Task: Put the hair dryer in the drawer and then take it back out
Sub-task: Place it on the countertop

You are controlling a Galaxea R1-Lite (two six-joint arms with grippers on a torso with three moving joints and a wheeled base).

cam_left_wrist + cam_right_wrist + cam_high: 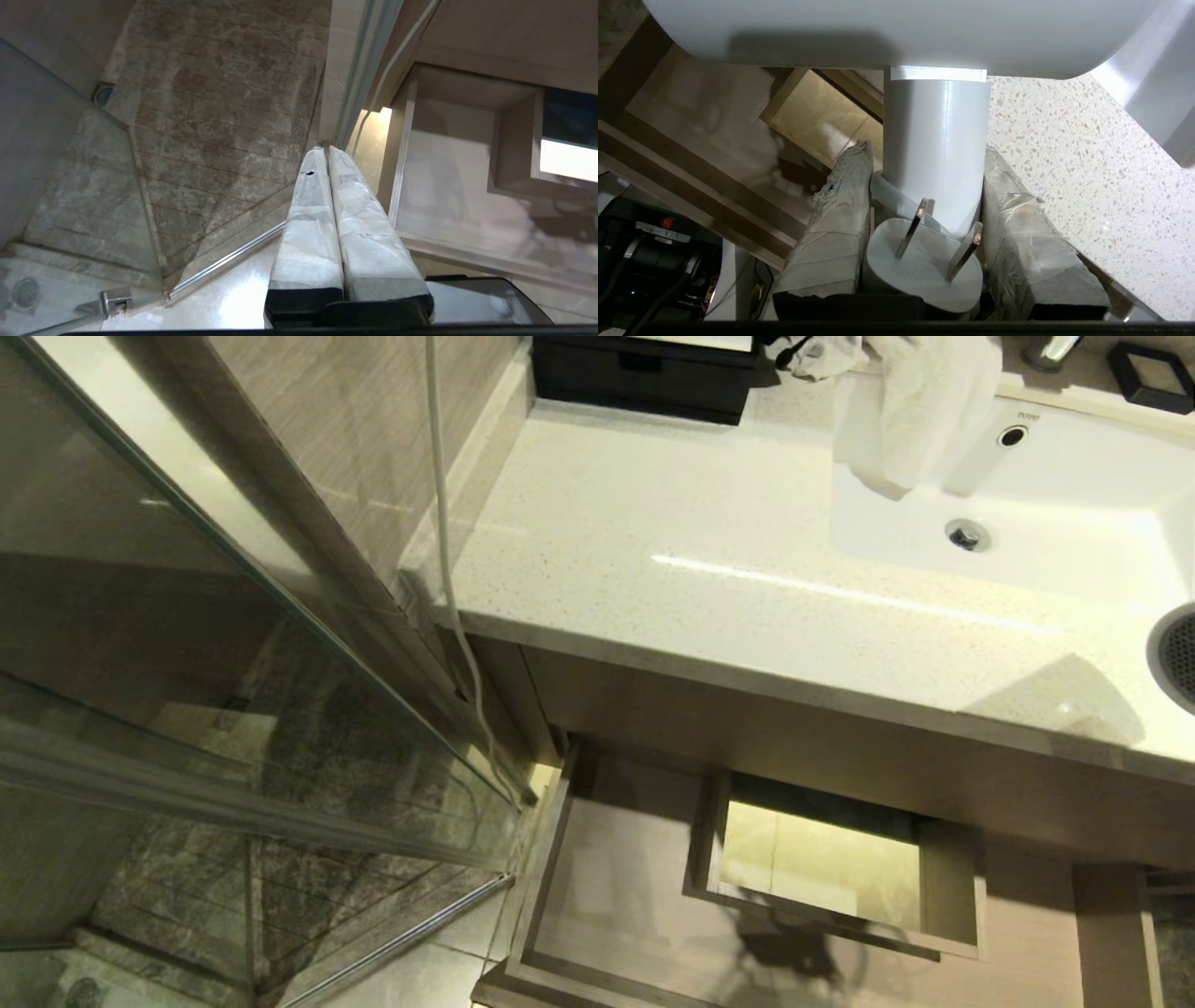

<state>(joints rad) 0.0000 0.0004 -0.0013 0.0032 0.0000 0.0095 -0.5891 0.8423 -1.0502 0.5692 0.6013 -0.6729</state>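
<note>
In the right wrist view my right gripper (pixel 927 150) is shut on the slim handle of the white hair dryer (pixel 936 135). Its fat barrel spans the picture beyond the fingertips. The cord's white plug (pixel 924 270) sits between the fingers near the palm, prongs up. The dryer hangs over the speckled countertop's (pixel 1064 163) front edge. In the head view only the dryer's dark mesh grille (pixel 1181 658) shows at the far right. The light-brown drawer (pixel 616 887) stands pulled out below the counter, with its boxed cut-out (pixel 948 887) at the rear. My left gripper (pixel 326 149) is parked, shut and empty, above the floor beside the drawer (pixel 448 196).
A white towel (pixel 910 411) hangs into the sink (pixel 1074 504) at the back right. A black box (pixel 644 373) stands at the counter's rear. A long white cable (pixel 448 569) runs down the wall. A glass shower door (pixel 187 663) fills the left.
</note>
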